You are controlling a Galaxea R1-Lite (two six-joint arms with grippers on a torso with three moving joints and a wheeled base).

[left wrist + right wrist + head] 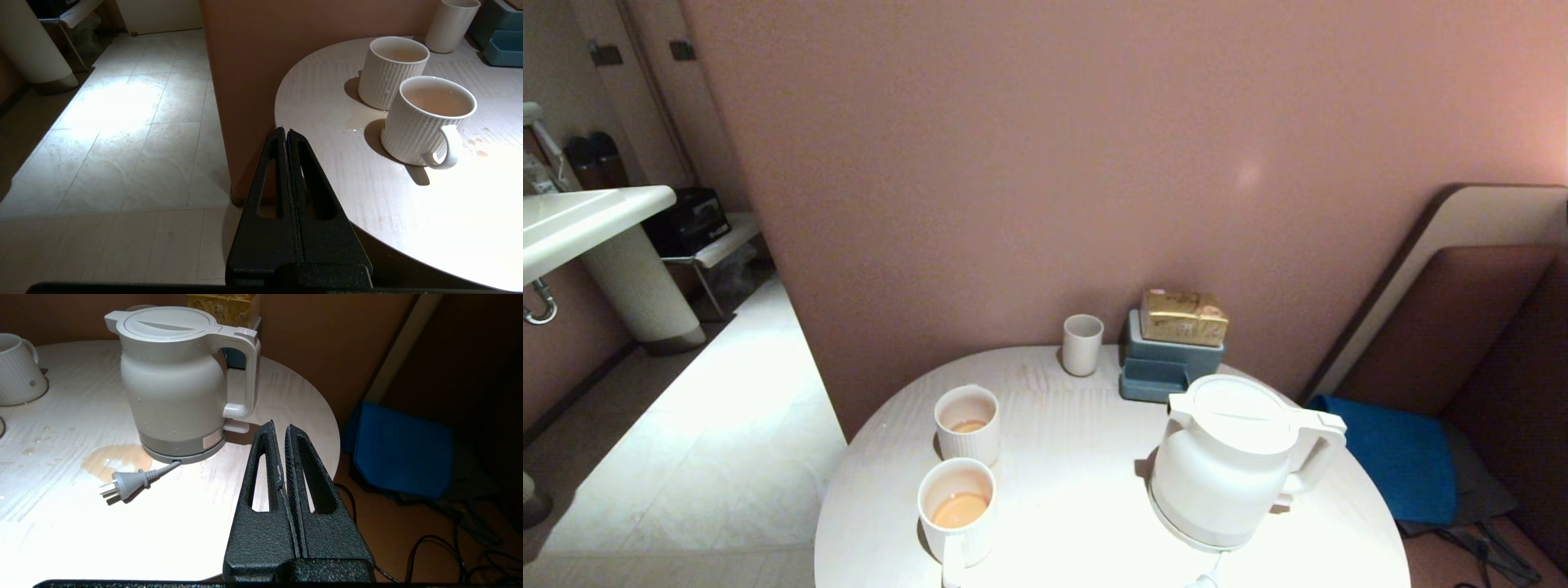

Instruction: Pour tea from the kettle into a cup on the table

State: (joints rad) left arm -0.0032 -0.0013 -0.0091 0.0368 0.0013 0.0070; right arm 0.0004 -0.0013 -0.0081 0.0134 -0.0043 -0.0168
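With both hands pressed shut and empty, the right hand (282,430) should open wide and take the handle (245,371) of the kettle (175,384), upright on the surface (61,506) near a spill (110,459).

Gold packet (1183,316) atop blue box (1168,366)

The head camera looks down from above the near edge of the table (1078,457), facing the wall. The left wrist camera sits low off the table's left rim, close to two cups (429,118); the right one hangs off the right rim, near the kettle (175,388). All three share the tabletop.
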